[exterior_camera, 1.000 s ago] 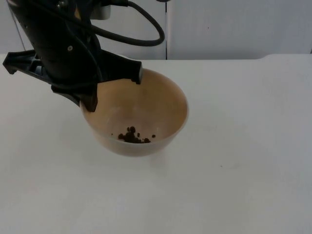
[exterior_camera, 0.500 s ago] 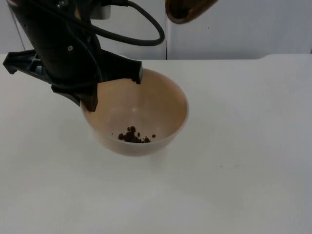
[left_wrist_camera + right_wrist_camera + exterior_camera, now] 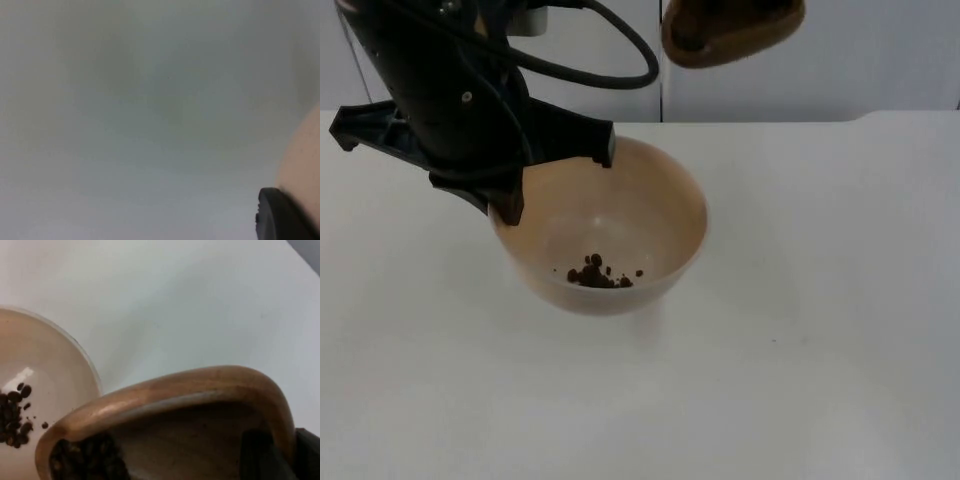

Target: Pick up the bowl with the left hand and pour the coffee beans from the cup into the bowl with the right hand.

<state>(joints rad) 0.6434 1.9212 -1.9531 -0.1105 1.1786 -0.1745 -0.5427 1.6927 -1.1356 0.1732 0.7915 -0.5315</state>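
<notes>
A beige bowl [image 3: 620,225] hangs above the table with my left gripper [image 3: 505,205] shut on its left rim. A small heap of coffee beans [image 3: 600,275] lies in its bottom. In the left wrist view a black fingertip [image 3: 280,215] presses against the bowl's wall [image 3: 305,160]. A brown wooden cup [image 3: 730,30] hovers tilted above and behind the bowl. The right wrist view shows my right gripper [image 3: 285,455] shut on the cup's wall [image 3: 200,390], one finger inside and one outside. Dark beans [image 3: 85,457] sit at the cup's low lip, over the bowl [image 3: 55,370].
The white table [image 3: 820,300] spreads out flat around the bowl. A grey partition wall [image 3: 880,60] closes off the far side, with a vertical seam behind the cup.
The wooden cup has come into the top view from above and sunk lower, now showing more of its body. The bowl has shifted very slightly.
</notes>
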